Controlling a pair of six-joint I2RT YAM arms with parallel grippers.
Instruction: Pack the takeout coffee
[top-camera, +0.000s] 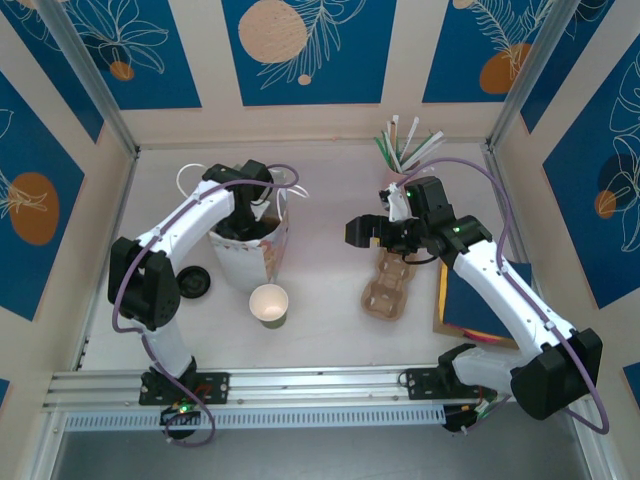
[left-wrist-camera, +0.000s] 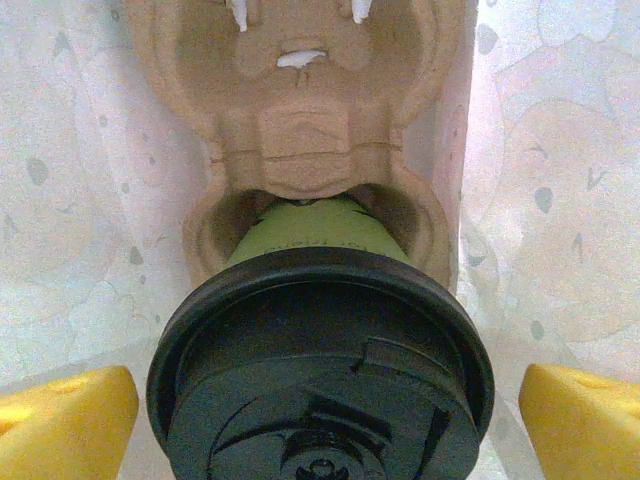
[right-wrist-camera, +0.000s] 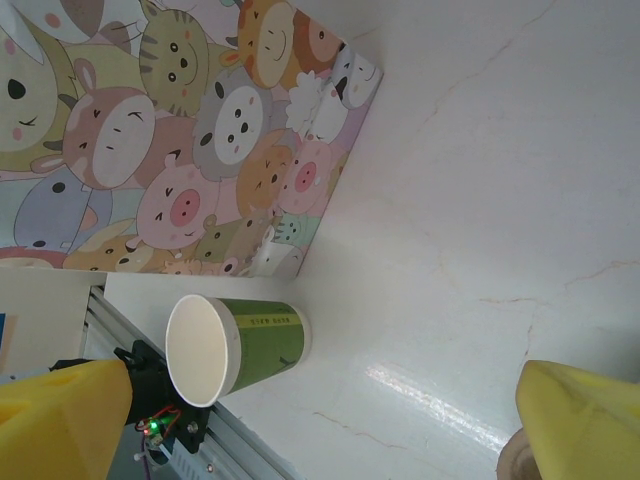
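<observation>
In the top view the left arm rises from its base at lower left, bends at the elbow and folds down into the mouth of the gift bag (top-camera: 262, 255) left of centre. In the left wrist view the left gripper (left-wrist-camera: 322, 425) has its jaws spread wide. Its yellow fingertips (left-wrist-camera: 65, 420) sit in the two lower corners, flanking the takeout coffee (left-wrist-camera: 320, 330) without touching it. The lidded cup stands in a well of a cardboard carrier (left-wrist-camera: 300, 130) inside the bag. The right arm stretches from lower right toward centre. The right gripper (top-camera: 362, 232) hovers with jaws released, holding nothing, just left of the upper end of a pulp tray (top-camera: 388, 290) on the table (top-camera: 330, 190).
</observation>
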